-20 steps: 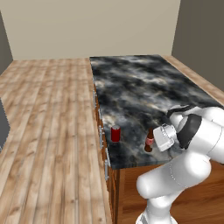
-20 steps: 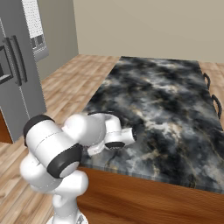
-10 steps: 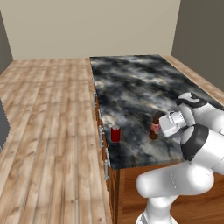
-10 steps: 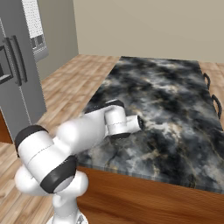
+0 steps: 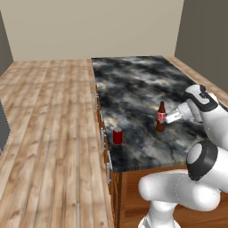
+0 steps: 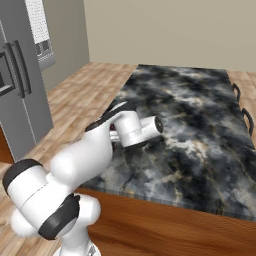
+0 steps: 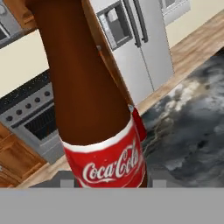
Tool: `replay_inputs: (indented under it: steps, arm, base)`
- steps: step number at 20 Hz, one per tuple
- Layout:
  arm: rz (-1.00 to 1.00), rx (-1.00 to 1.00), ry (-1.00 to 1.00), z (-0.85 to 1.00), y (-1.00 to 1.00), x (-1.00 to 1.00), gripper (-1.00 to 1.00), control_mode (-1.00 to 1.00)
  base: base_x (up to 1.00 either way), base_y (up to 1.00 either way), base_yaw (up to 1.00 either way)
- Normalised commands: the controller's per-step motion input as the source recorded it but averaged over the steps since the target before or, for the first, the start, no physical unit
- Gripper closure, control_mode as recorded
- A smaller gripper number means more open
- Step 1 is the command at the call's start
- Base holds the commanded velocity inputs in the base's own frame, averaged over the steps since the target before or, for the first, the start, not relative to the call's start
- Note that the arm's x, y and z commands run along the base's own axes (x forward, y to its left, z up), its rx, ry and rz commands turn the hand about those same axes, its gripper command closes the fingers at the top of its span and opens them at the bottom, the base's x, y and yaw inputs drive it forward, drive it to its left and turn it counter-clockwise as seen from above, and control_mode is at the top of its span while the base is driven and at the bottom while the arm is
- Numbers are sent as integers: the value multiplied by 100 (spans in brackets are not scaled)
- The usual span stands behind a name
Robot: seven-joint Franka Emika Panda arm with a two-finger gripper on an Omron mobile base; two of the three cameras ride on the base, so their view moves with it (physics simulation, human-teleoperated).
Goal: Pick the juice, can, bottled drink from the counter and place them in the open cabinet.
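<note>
A: End effector [image 5: 168, 117] is right at the bottled drink [image 5: 160, 116], coming in side-on at label height, and from the left base view it looks clamped on the red label, jaws pinching the bottle's body.

B: I'd agree. The hand view has that brown bottle [image 7: 94, 109] huge and dead centre, label at the bottom edge, just where a held bottle would sit. A low sideways grip makes sense to me: it keeps the bottle upright for a shelf.

A: Whether its base is touching the tabletop [image 5: 133, 84] or just off it, I can't tell.

B: Moving outward, the red can [image 5: 117, 136] stands near the tabletop's left edge, well apart from the bottle, untouched.

A: The hand view offers a steel fridge [image 7: 140, 48] and a stove [image 7: 30, 109] beyond the bottle.

B: And the right base view hides the bottle behind the arm, but shows the grey fridge [image 6: 20, 85] off to the left.
</note>
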Motion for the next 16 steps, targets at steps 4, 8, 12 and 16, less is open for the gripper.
replay_inputs:
  steps: [4, 8, 12, 16]
  arm:
    - [-48, -6, 12, 19, 0, -8, 100, -100]
    - [-52, -10, 7, 19, 0, -1, 100, -100]
    - [-49, -21, 6, 22, 0, 0, 100, -100]
    - [-42, -26, 9, 43, 1, -6, 100, -100]
  base:
    - [0, 0, 0]
    - [0, 0, 0]
    - [0, 0, 0]
    - [0, 0, 0]
